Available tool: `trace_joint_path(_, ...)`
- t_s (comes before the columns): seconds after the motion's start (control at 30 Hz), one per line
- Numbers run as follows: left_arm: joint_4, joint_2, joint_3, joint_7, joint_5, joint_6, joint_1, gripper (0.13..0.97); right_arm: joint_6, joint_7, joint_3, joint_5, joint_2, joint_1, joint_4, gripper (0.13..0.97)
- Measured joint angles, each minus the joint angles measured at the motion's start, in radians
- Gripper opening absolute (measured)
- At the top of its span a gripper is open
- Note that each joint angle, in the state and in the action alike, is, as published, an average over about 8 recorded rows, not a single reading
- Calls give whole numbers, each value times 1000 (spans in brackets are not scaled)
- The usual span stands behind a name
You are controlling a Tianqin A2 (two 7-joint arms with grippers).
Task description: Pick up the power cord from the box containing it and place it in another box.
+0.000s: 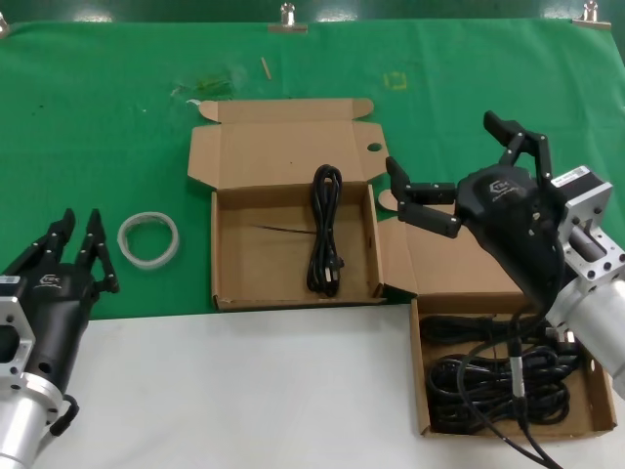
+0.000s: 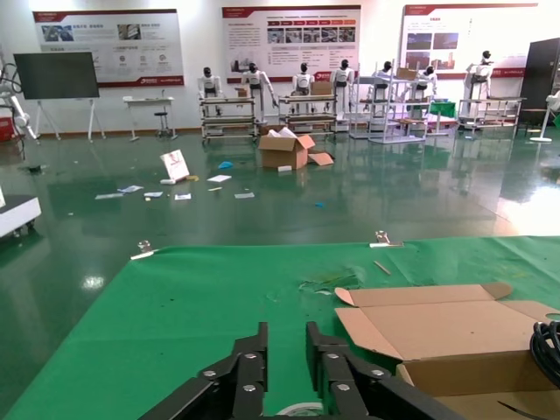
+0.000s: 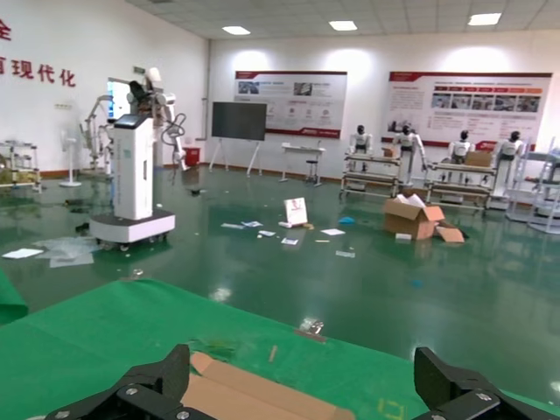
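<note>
Cord (image 1: pixel 325 231): a thin black hank with a chunky plug at its near end, lying lengthwise on the floor of the left-hand box (image 1: pixel 256 256), toward that box's right wall. No gripper touches it.

Nearest the robot, the left gripper (image 1: pixel 83 237) hangs above the table at the left edge, well clear of both boxes. Its fingers (image 2: pixel 249 372) lie close together with only a narrow slit between them, holding nothing. Just right of its fingers a white ring (image 1: pixel 148 238) lies on the green cloth (image 1: pixel 98 107).

Near right: the second box (image 1: pixel 422 386) holds a big tangle (image 1: pixel 503 376) of black cords filling most of its floor. Its lid (image 1: pixel 444 264) stands open behind it, overlapping the right corner of the first box.

Above that lid hangs the right gripper (image 1: pixel 459 171), fingers spread wide and empty. One finger (image 1: pixel 420 200) reaches out toward the right wall of the left-hand box; the other arches up behind. In the right wrist view the two fingertips sit far apart, with brown cardboard between them.

Farther back, the first box's lid (image 1: pixel 283 142) lies open flat on the cloth, side tabs out, a small round hole (image 1: pixel 374 148) near its right edge. In the left wrist view a sliver of the cord (image 2: pixel 549 350) shows over the box rim.

Farthest: two metal clips (image 1: pixel 288 18) on the cloth's back edge.
</note>
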Motion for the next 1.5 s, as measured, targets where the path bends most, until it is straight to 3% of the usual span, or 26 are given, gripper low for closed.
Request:
trace_joint_path(0.27,0,0,0,0,0,0,0,278,-17,-2,67,-37,-51,-35,-19,899)
trace_joint_path(0.43,0,0,0,0,0,0,0,384,-28,-4,108,-60,-82,-57,-32,949)
trace_joint_path(0.8,0,0,0,0,0,0,0,664,-52,-6,200,-111,-152,-106,-58,966)
trace_joint_path(0.93,0,0,0,1,0,0,0,664,-61,-7,234,-130,-177,-123,-68,966)
trace_joint_path(1.2,0,0,0,0,0,0,0,831,-79,-10,301,-167,-227,-159,-88,966)
trace_joint_path(1.5,0,0,0,0,0,0,0,932,-98,-12,376,-209,-284,-198,-110,966)
